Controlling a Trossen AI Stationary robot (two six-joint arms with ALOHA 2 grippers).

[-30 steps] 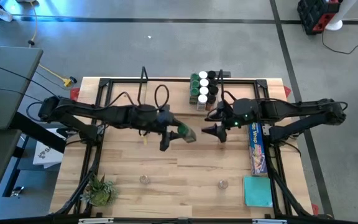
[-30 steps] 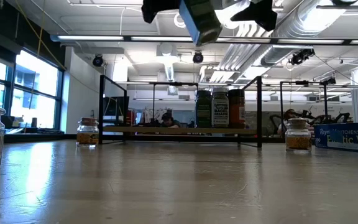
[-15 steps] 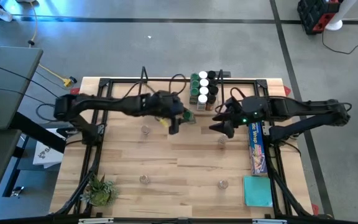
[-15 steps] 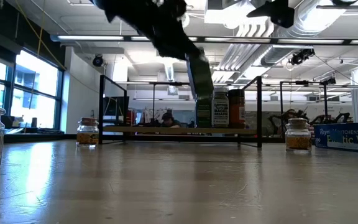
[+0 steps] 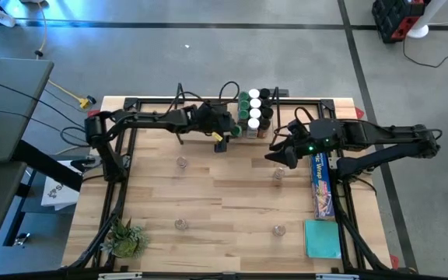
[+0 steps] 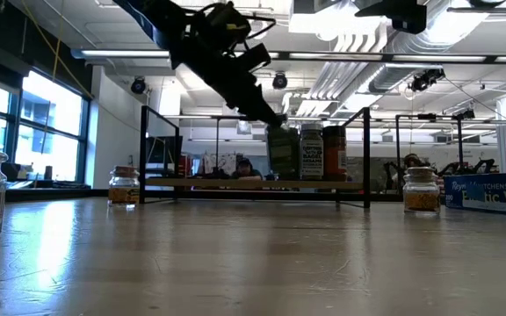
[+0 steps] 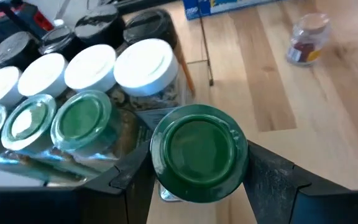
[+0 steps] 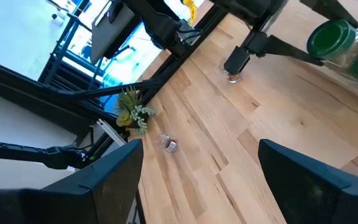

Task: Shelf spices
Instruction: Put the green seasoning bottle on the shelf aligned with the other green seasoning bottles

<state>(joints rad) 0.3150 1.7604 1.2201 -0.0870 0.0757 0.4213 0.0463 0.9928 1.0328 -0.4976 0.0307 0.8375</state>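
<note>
The shelf [image 6: 253,184], a pale board in black wire frames, stands at the table's far edge. Several spice jars with green, white and black lids [image 7: 92,65] stand on it in rows. My left gripper [image 5: 228,134] is shut on a green-lidded spice jar [image 7: 199,152], right beside the left end of those rows [image 6: 310,151] and low over the board. My right gripper [image 5: 278,152] hangs open above the table to the right of the shelf, with nothing between its fingers [image 8: 114,180]. Loose jars stand on the table [image 5: 181,162] [image 5: 278,173]. My left gripper pinches the jar's body just below its green lid [image 7: 166,186], one finger [image 7: 132,177] on each side. The fingers slant down toward the far edge from the table's left. The jar sits a little tilted, lid up. I cannot tell whether its base touches the board.
Two more loose jars [image 5: 180,224] [image 5: 278,229] stand toward the near edge. A long blue box [image 5: 321,183] and a teal pad [image 5: 321,237] lie along the right side. A small green plant [image 5: 125,237] sits at the near left corner.
My left gripper has swung toward the table's far edge and the shelf and has come down, rolling as it went. Its jar, high and steeply tipped before, now stands almost upright beside the shelved jars. My right gripper has drifted slightly toward the far edge, still open.
</note>
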